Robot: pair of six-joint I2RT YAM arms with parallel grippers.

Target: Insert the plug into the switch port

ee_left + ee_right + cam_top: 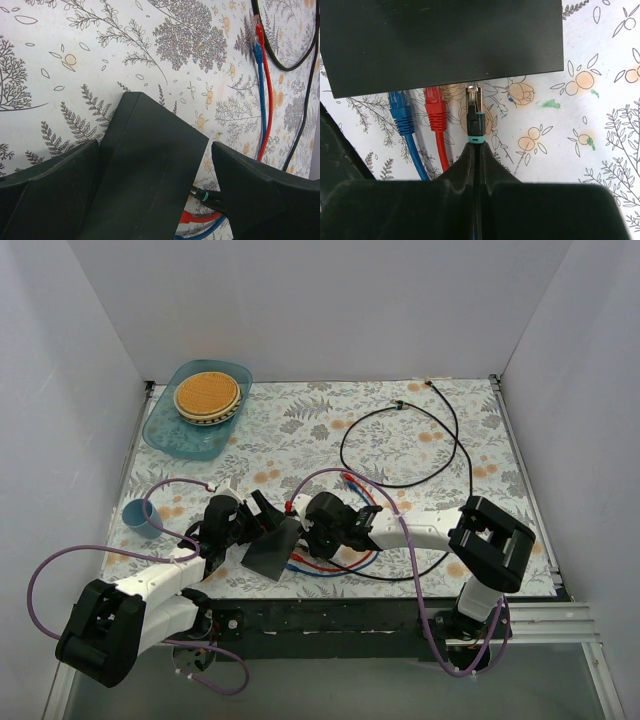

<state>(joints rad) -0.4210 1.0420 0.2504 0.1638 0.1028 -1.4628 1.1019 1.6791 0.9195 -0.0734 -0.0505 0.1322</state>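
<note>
Right hand (476,147), fingers pinched on the black plug (475,120) behind its teal ring, its clear tip at the edge of the switch (440,40), just beside a red plug (436,112) and a blue plug (400,115) on the floral tabletop (600,125); left hand (155,150), spread wide, straddles the switch.

Floral table (470,500) carries switch (272,552), cables (343,440), tray (165,440), cup (140,517).
</note>
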